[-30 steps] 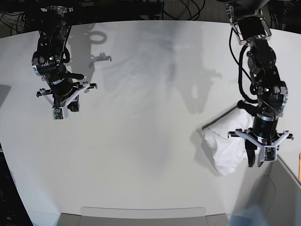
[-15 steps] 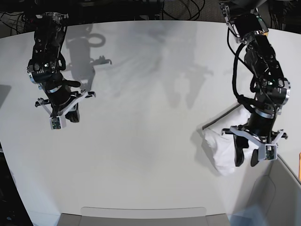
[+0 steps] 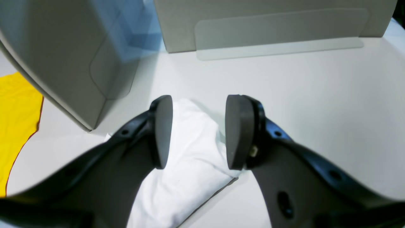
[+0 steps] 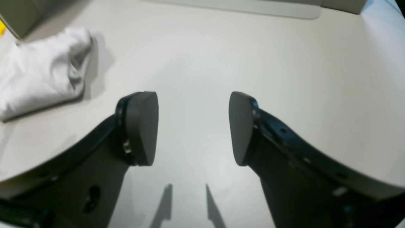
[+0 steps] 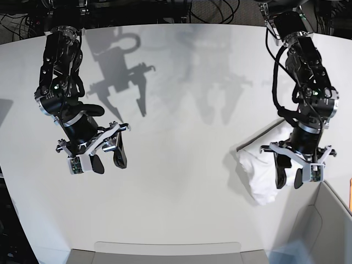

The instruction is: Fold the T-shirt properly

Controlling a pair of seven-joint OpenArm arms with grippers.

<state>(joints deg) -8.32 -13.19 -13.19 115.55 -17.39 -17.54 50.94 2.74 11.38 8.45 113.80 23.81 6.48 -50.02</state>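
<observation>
The T-shirt (image 5: 257,175) lies as a bunched, folded white bundle on the pale tabletop, near the right edge in the base view. My left gripper (image 5: 290,178) hovers right over its right part, jaws open, the fabric showing between the pads without being pinched. In the left wrist view the T-shirt (image 3: 186,158) runs beneath and between the fingers of the left gripper (image 3: 196,133). My right gripper (image 5: 107,159) stands open over bare table at the left, holding nothing. In the right wrist view the right gripper (image 4: 193,126) is open and the T-shirt (image 4: 41,72) lies far off at upper left.
A grey bin (image 5: 330,220) stands at the table's lower right corner, close to the T-shirt. Another grey container with a clear panel (image 5: 165,250) runs along the front edge. A yellow cloth (image 3: 15,120) lies beside the corner bin.
The right gripper went from shut to open and swung up toward the table's middle. The left gripper spread its jaws wider and shifted slightly over the T-shirt, which stayed put.
</observation>
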